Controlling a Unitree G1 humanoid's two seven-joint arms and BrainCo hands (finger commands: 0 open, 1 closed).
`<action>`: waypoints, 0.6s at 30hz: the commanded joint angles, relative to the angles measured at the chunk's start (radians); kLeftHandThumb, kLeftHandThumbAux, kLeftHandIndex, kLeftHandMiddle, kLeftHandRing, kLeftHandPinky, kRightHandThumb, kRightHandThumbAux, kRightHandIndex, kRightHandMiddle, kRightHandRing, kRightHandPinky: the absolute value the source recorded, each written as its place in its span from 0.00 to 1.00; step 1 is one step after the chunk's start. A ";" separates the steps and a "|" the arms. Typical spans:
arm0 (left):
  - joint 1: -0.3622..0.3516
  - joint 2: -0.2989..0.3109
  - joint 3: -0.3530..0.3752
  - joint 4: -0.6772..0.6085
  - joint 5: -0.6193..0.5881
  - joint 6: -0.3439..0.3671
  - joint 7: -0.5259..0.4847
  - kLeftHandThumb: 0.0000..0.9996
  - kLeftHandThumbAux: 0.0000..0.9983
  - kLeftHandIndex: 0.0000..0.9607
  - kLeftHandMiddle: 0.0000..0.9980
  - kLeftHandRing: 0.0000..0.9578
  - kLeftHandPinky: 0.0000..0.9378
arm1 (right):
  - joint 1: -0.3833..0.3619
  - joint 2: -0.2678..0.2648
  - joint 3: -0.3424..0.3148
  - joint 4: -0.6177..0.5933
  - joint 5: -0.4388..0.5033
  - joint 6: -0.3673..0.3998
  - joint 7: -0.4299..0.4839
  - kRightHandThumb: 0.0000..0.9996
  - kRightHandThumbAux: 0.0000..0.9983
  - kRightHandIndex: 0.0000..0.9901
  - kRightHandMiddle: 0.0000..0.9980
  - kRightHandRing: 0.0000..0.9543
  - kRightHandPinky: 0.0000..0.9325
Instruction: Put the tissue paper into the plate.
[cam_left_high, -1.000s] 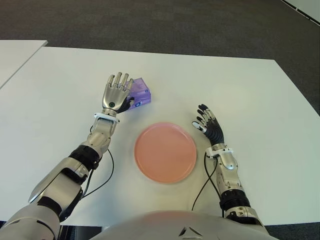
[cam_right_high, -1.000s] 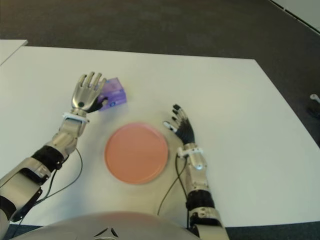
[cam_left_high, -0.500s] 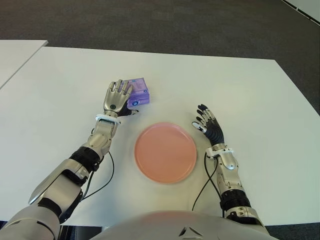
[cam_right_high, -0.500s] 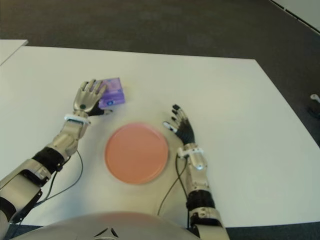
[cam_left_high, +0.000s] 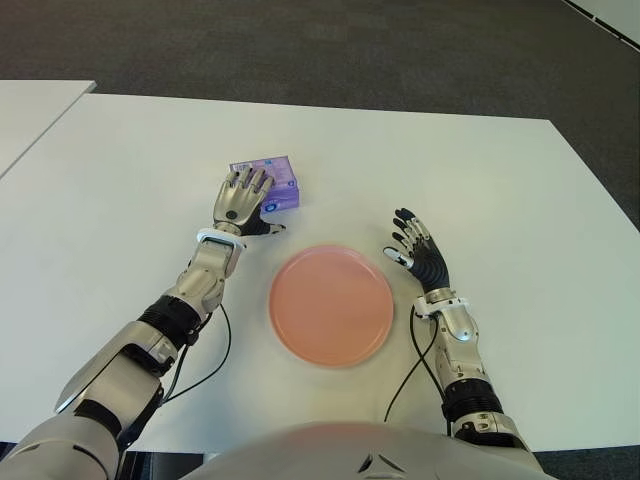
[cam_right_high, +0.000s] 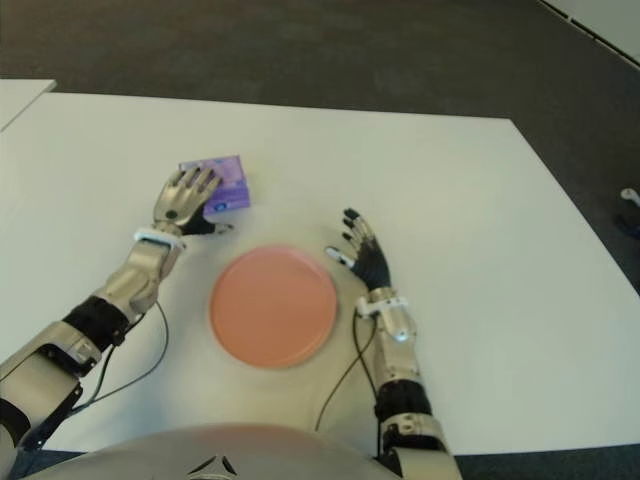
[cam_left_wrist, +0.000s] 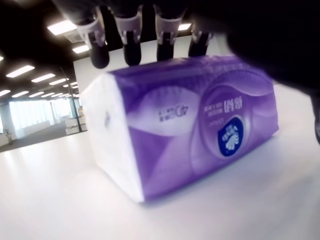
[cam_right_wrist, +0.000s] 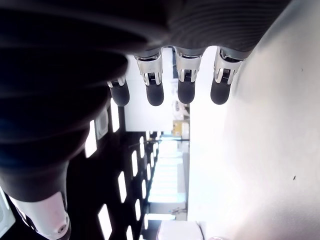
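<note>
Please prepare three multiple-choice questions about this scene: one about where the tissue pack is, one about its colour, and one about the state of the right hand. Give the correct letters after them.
1. Where does the tissue pack lie?
A. on the plate
B. on the table, beyond the plate
C. in the right hand

2. Which colour is the pack's wrapper?
A. purple
B. green
C. yellow

3. In what state is the right hand?
A. shut on the pack
B. curled into a fist
C. open, holding nothing

Answers:
1 B: the pack lies on the white table, under the left hand, while the pink plate is bare.
2 A: the left wrist view shows a purple wrapper.
3 C: its fingers are spread beside the plate's right side.
</note>
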 joint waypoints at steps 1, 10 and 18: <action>0.026 0.007 -0.002 -0.015 -0.011 -0.010 -0.034 0.01 0.33 0.00 0.00 0.00 0.00 | 0.065 0.000 -0.008 0.113 0.010 0.042 0.002 0.00 0.72 0.00 0.00 0.00 0.00; 0.025 0.013 -0.003 -0.027 -0.009 -0.014 -0.052 0.01 0.34 0.00 0.00 0.00 0.00 | 0.069 0.010 -0.006 0.092 0.020 0.092 -0.016 0.00 0.72 0.00 0.00 0.00 0.00; 0.014 0.018 -0.005 -0.018 -0.001 -0.019 -0.038 0.01 0.34 0.00 0.00 0.00 0.00 | 0.071 0.011 -0.004 0.085 0.040 0.118 -0.004 0.00 0.71 0.00 0.00 0.00 0.00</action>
